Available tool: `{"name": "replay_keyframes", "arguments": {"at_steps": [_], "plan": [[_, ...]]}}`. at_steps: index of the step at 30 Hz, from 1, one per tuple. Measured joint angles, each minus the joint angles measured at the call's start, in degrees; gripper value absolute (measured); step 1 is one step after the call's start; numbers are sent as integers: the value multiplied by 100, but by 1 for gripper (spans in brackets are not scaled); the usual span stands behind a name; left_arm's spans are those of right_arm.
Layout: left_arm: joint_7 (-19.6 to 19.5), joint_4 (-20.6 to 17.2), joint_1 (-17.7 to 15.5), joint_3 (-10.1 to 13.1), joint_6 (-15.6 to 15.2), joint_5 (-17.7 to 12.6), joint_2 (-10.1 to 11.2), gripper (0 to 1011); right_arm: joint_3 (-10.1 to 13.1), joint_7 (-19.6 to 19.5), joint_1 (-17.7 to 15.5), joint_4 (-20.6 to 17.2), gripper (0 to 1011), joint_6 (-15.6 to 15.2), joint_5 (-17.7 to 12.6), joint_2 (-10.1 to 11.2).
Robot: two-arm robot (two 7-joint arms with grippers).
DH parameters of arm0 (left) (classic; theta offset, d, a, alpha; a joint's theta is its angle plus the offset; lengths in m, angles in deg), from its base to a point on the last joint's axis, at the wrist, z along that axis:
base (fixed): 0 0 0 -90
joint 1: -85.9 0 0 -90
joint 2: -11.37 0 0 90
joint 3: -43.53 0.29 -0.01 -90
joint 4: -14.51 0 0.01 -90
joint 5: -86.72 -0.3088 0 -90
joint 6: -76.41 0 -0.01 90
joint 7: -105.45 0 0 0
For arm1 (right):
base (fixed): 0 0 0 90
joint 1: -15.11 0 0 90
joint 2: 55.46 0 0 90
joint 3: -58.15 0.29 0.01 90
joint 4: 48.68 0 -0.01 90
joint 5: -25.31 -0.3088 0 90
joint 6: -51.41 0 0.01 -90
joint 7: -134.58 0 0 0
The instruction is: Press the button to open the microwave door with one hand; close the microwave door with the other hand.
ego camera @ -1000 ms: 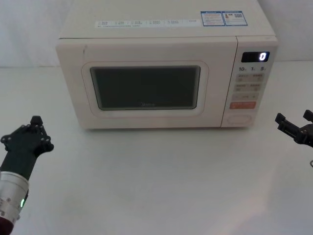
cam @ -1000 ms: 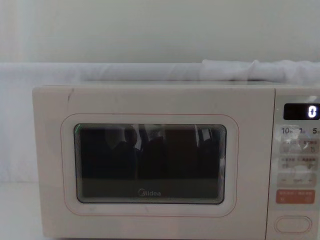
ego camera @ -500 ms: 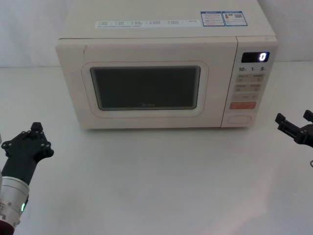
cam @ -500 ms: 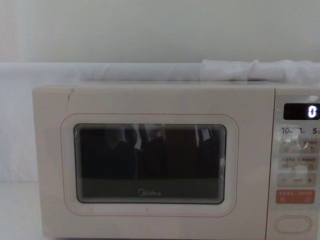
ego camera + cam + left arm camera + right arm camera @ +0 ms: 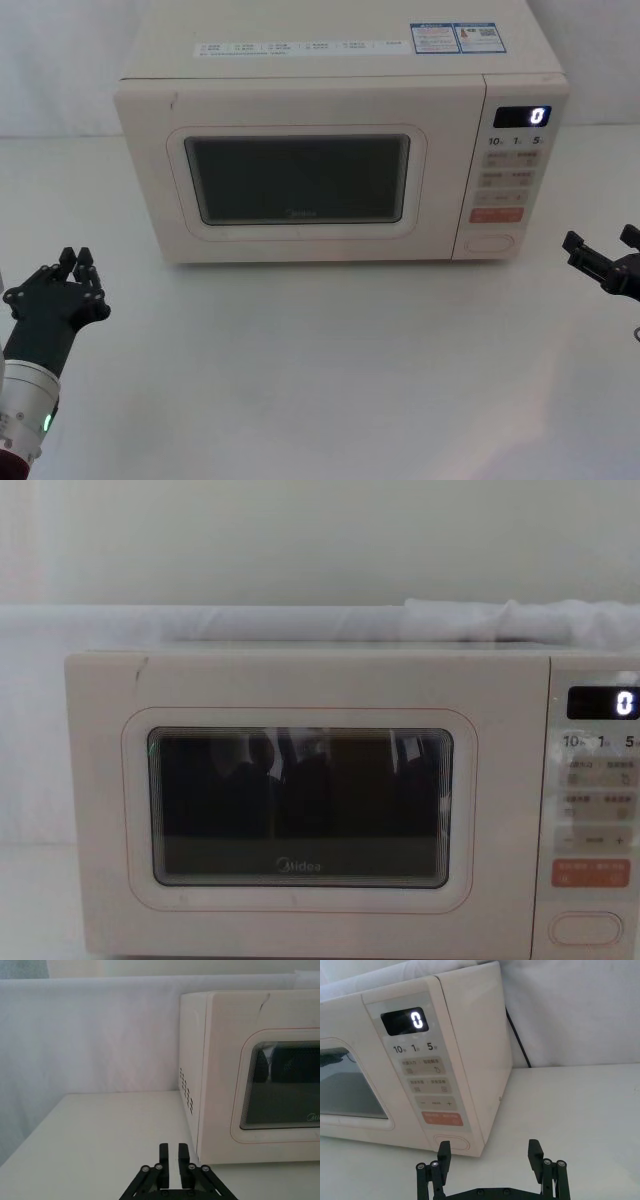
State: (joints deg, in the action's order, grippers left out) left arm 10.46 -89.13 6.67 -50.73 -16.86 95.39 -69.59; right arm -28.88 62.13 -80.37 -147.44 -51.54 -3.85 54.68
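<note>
Head view | one table (image 5: 330, 370), wide bare room before the microwave | one door (image 5: 300, 180) flush, closed | one button (image 5: 491, 242) at panel bottom | left gripper (image 5: 78, 258) front-left, fingers nearly together | right gripper (image 5: 600, 240) right of button, fingers spread

White table (image 5: 330, 380), white cloth backdrop (image 5: 100, 1035), black cord (image 5: 517, 1035).

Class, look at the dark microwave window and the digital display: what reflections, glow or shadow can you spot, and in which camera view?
Chest view: the cream microwave door has a dark window mirroring vague shapes and pale vertical streaks; the digital display glows white. Head view: the window looks flat grey, with a thin shadow on the white table under the microwave. Right wrist view: the display's zero is crisp and bright.
</note>
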Motion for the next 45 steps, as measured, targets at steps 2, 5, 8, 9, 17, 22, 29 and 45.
{"name": "replay_keyframes", "arguments": {"at_steps": [2,5,8,9,17,22,29,45], "plan": [[-1,0,0,1,0,2,1,172,0,0,0,0,1000,0,0,0],[-2,0,0,3,0,4,3,259,0,0,0,0,1000,0,0,0],[-3,0,0,5,0,7,4,362,0,0,0,0,1000,0,0,0],[-3,0,0,5,0,8,5,382,0,0,0,0,1000,0,0,0],[-7,-1,0,5,0,12,9,648,0,0,0,0,1000,0,0,0],[-8,-1,0,5,0,15,9,786,0,0,0,0,1000,0,0,0],[-8,-1,0,5,0,17,9,969,0,0,0,0,1000,0,0,0],[-8,-1,0,5,0,17,9,1001,0,0,0,0,1000,0,0,0]]}}
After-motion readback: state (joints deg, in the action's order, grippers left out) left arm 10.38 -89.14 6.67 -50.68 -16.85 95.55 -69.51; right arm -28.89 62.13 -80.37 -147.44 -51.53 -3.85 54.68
